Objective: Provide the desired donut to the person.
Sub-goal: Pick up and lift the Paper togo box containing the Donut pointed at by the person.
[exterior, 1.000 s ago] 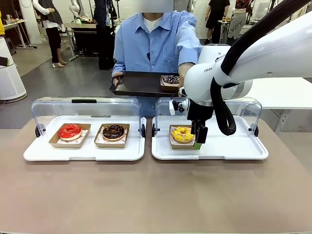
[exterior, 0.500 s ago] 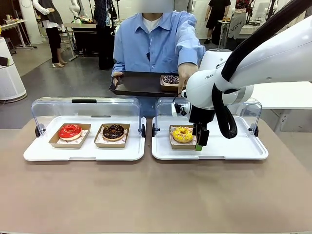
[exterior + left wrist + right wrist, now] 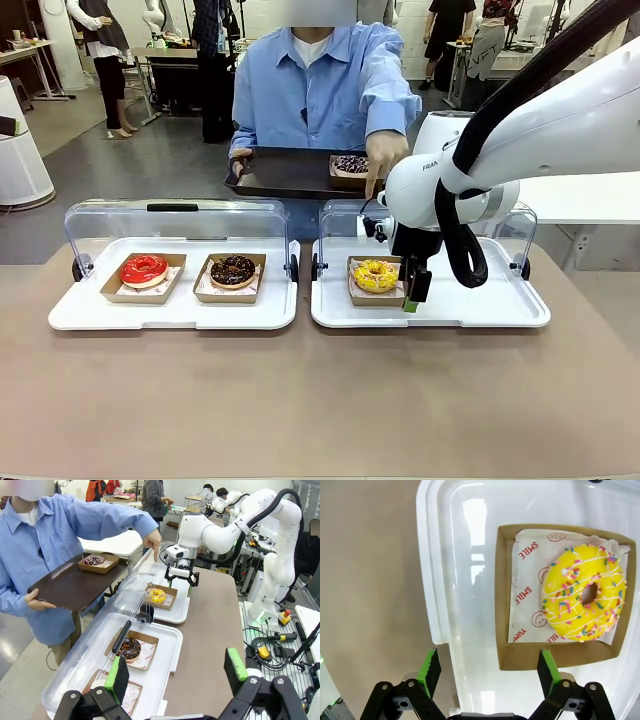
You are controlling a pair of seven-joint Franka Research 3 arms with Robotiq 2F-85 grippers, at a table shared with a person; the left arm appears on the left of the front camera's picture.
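A yellow sprinkled donut lies in a cardboard tray on the right white tray. My right gripper hangs open just beside that cardboard tray, toward the white tray's near edge, holding nothing. The person in a blue shirt holds a brown tray carrying a dark sprinkled donut. Their other hand points a finger down at the yellow donut. My left gripper is open and held high, empty.
The left white tray holds a red donut and a chocolate donut in cardboard trays. Both white trays have clear lids standing open at the back. Bare brown tabletop lies in front.
My right gripper has moved slightly toward the near side of the right tray, off the yellow donut's box. The person's pointing hand has lowered toward that donut.
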